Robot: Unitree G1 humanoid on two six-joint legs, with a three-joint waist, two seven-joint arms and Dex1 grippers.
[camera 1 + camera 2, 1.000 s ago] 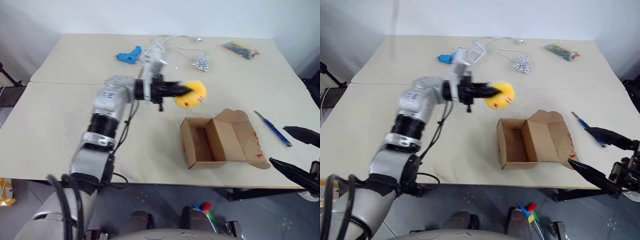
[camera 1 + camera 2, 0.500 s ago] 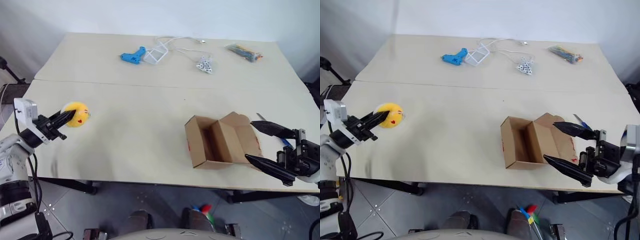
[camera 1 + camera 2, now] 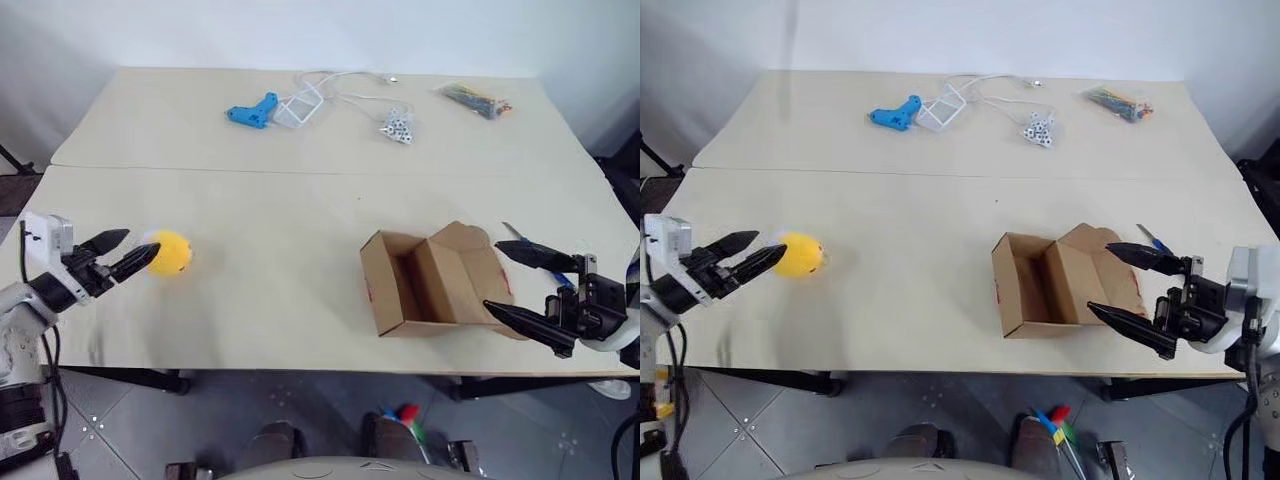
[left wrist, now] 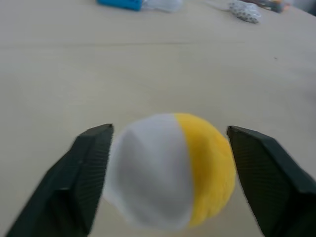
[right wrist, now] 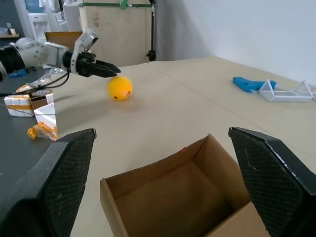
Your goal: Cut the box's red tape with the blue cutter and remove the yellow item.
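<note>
The yellow item (image 3: 170,253), a small round ball, sits on the table near its left edge. My left gripper (image 3: 137,247) is open just left of it. In the left wrist view the ball (image 4: 202,168) lies between the spread fingers with hardly a gap on either side. The box (image 3: 420,280) stands open at centre right, its inside bare. A speck of red tape (image 3: 369,293) shows on its left wall. My right gripper (image 3: 497,276) is open over the box's right flap. The blue cutter (image 3: 1150,240) lies behind it, mostly hidden.
Along the far side of the table lie a light blue pistol-shaped tool (image 3: 252,110), a clear tray with a white cable (image 3: 300,105), a heap of small white pieces (image 3: 395,127) and a bag of coloured bits (image 3: 475,98). The table's front edge runs just below the box.
My left arm swung the ball from above the box to the table's left side, then its fingers opened and let it go. My right gripper moved in over the box's flap.
</note>
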